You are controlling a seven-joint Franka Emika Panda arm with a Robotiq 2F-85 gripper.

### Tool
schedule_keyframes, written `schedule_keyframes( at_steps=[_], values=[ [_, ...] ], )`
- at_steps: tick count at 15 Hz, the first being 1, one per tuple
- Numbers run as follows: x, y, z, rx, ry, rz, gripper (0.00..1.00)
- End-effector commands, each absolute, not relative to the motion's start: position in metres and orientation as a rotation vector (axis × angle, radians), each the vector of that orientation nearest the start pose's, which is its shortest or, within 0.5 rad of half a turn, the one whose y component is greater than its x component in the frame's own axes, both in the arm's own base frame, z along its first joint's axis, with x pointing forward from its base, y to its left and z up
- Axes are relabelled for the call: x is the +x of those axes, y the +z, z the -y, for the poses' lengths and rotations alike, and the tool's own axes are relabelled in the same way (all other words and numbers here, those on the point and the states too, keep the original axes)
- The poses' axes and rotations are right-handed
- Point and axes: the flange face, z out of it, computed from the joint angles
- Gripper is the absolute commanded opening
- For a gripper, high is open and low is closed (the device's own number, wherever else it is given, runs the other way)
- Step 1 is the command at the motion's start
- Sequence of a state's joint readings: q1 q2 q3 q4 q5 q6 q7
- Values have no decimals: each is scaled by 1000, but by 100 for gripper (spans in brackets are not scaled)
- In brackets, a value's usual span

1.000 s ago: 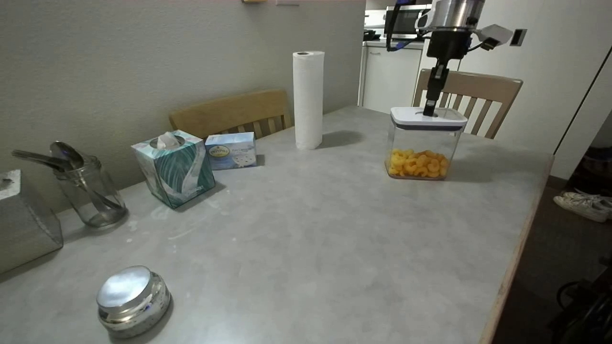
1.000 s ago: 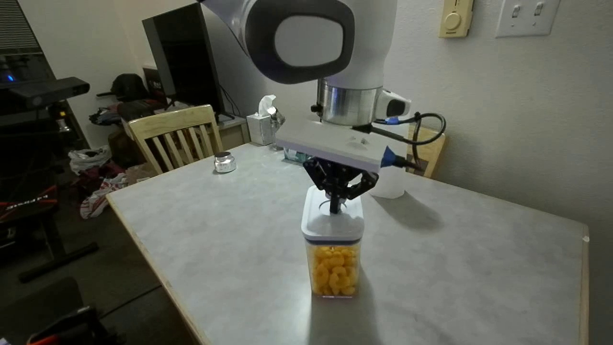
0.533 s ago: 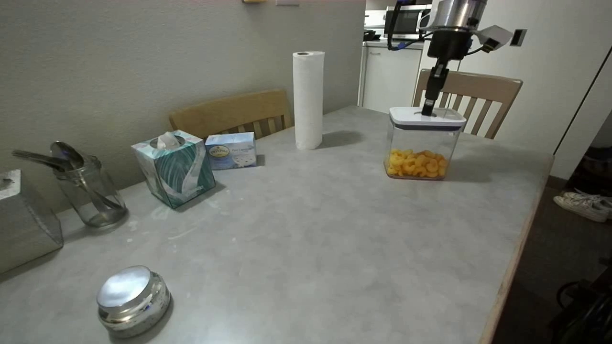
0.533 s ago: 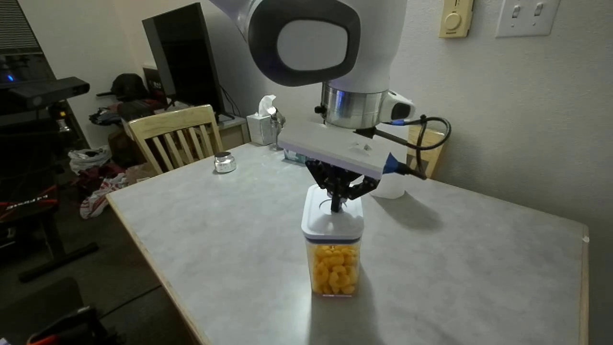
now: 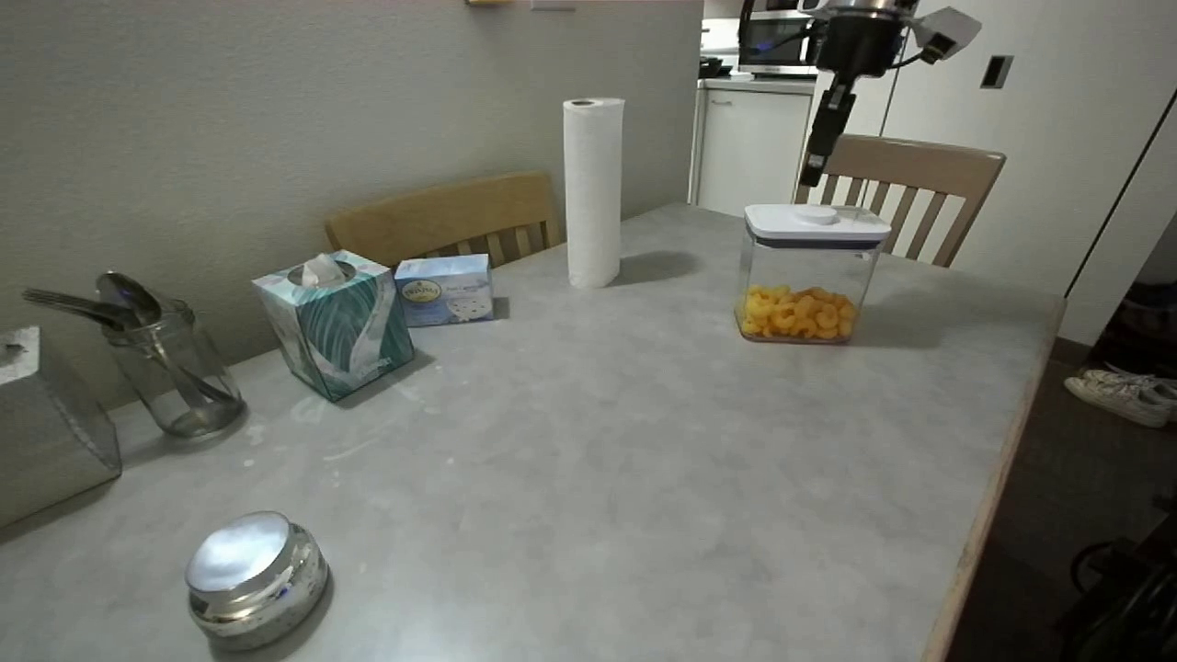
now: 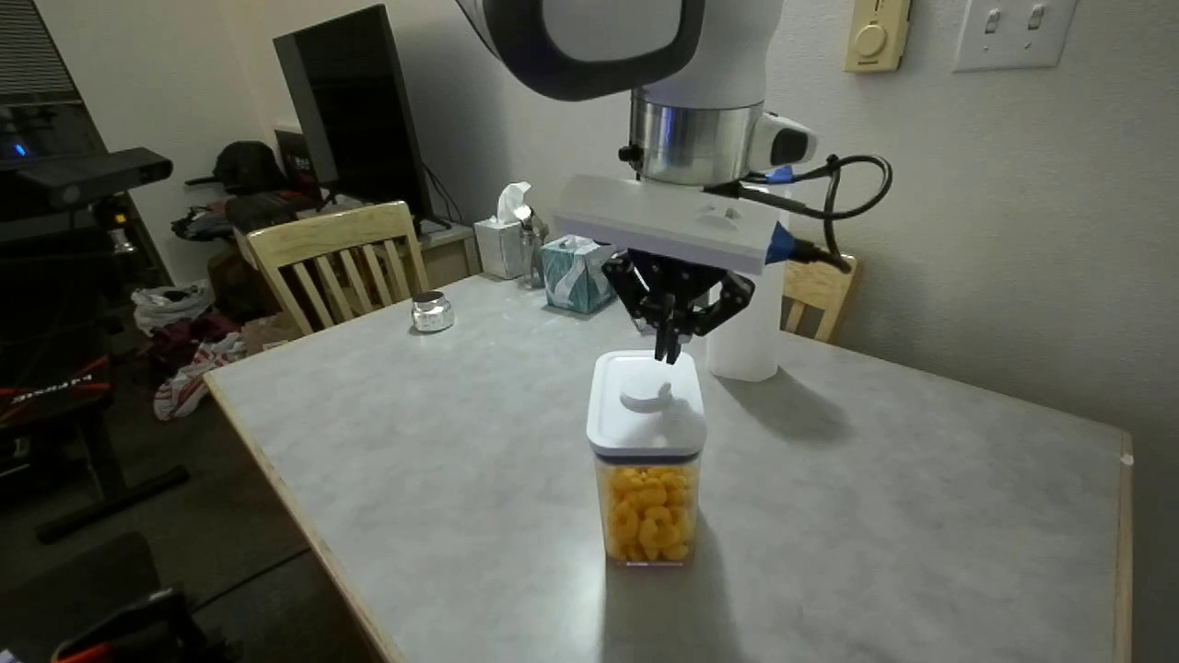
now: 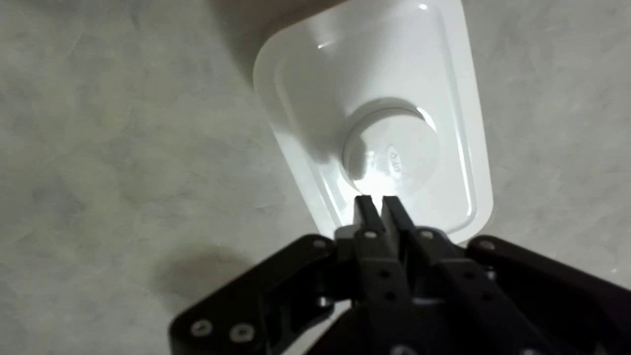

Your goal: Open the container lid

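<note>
The clear square container stands upright on the table, with orange pieces inside; it also shows in an exterior view. Its white lid sits on top, also in the wrist view. The round centre button stands raised above the lid in both exterior views and shows in the wrist view. My gripper hovers a little above the lid, not touching it. In the wrist view, the fingertips are slightly parted with nothing between them. The container's body is hidden under the lid there.
A paper towel roll stands beyond the container. A teal tissue box, a tea box, a glass jar with cutlery and a grey box line the wall. A round metal tin sits on the table.
My gripper has risen off the lid and its fingertips have parted slightly. The button, pressed level before, now stands up. The container has shifted slightly.
</note>
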State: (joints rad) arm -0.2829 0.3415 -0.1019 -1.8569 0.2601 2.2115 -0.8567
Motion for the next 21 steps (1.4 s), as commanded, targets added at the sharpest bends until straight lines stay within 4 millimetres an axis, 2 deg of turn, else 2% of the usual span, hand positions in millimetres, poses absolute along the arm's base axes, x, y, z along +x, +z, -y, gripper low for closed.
schedule_keyframes(
  at_steps=[1,6,9,10,15,21],
  values=[
    [591,342,223,-2913,-162,528,39],
    [588,327,219,-2881,-118,582,76],
    [584,320,222,-2829,-99,721,96],
    [583,318,223,-2801,-99,776,99],
    [576,316,226,-2645,-50,1056,100],
    [582,316,228,-2610,-44,1190,96]
  ],
)
